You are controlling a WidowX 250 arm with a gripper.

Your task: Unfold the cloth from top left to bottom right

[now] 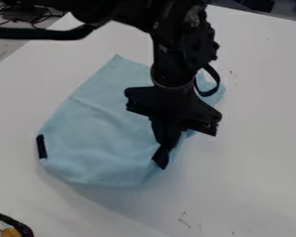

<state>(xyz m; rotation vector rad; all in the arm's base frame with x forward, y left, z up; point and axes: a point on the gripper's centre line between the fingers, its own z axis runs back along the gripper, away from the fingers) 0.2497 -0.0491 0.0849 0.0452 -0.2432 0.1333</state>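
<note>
Camera view, just left of centre: the blue cloth (95, 134) lies on the white table (255, 162), broadly spread but not fully unfolded. The gripper (162, 159) is at its 4 o'clock edge, fingers drawn together, seemingly pinching a dark strip. I'd judge the unfolding partway done — that edge and the rumpled 1 o'clock end probably need opening towards 4 o'clock. Count: one cloth, one gripper, one table — and two dark strips, one in the gripper and one at the cloth's 8 o'clock edge.
</note>
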